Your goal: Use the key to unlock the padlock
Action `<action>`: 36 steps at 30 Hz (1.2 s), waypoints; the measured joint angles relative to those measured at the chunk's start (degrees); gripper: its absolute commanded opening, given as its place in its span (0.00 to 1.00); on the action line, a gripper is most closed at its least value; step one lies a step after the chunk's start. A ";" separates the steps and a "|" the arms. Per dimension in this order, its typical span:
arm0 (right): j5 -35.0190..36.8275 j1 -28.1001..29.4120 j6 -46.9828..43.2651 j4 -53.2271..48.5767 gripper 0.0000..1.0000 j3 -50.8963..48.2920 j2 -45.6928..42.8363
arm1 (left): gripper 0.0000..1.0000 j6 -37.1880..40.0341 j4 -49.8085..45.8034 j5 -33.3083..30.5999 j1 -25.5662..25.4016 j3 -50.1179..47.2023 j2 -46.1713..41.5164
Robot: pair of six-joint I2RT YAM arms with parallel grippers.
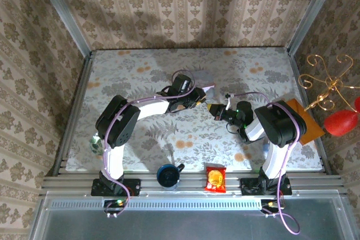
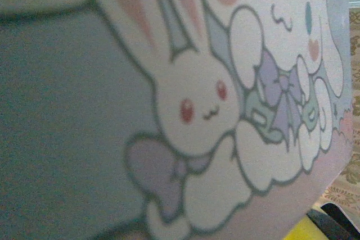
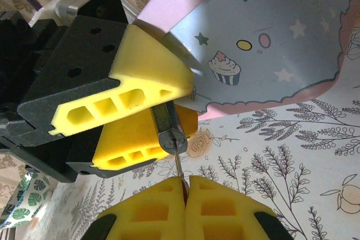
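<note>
The padlock [image 3: 170,132] sits pinched in the left gripper [image 3: 179,102], just beside the cartoon-printed tin box [image 3: 270,37], steadied so the right gripper [image 3: 185,188], closed on the thin key [image 3: 178,164] at its keyhole, can turn it.

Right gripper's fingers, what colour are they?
Yellow fingers, best in the right wrist view.
</note>
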 measured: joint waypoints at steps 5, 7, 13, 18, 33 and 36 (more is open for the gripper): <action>0.00 -0.09 0.55 0.00 0.00 0.00 -0.13 | 0.00 -0.59 0.37 0.02 0.00 -0.02 0.00; 0.02 -0.11 0.55 0.02 0.00 0.00 -0.24 | 0.00 -0.85 0.72 0.00 0.00 -0.02 0.00; 0.02 -0.22 0.74 0.02 0.00 0.00 -0.33 | 0.00 -1.09 1.73 0.07 0.00 -0.42 0.00; 0.02 -0.22 0.72 0.02 0.00 -0.02 -0.33 | 0.00 -1.33 1.95 0.09 0.00 -0.52 0.00; 1.75 0.44 -1.53 -0.13 0.00 -0.96 -1.27 | 0.00 -2.67 2.19 0.87 0.00 -0.61 0.00; 1.97 0.70 -2.97 -0.79 0.00 -1.42 -1.90 | 0.00 -3.41 2.56 1.05 0.00 -0.63 0.00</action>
